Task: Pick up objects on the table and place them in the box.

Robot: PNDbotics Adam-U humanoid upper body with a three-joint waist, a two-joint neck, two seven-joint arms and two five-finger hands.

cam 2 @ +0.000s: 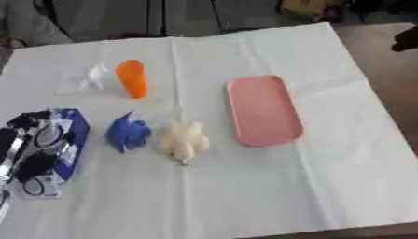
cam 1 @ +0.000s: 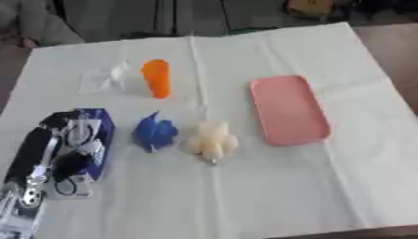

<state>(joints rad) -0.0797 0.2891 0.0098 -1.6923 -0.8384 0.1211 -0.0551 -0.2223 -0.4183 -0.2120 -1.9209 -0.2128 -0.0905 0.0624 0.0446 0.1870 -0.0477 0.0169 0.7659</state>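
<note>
Low at left, left hand point(cam 1: 61, 154) lying over blue box point(cam 1: 100, 122), fingers unclear

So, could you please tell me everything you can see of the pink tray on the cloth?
The pink tray is a shallow, rounded rectangle with a low raised rim, and it looks like smooth plastic. It lies flat on the white cloth, right of centre, its long side running away from the robot and slightly askew. Nothing is in it and nothing touches it; the cream object lies apart to its left. No robot hand is near it.
</note>
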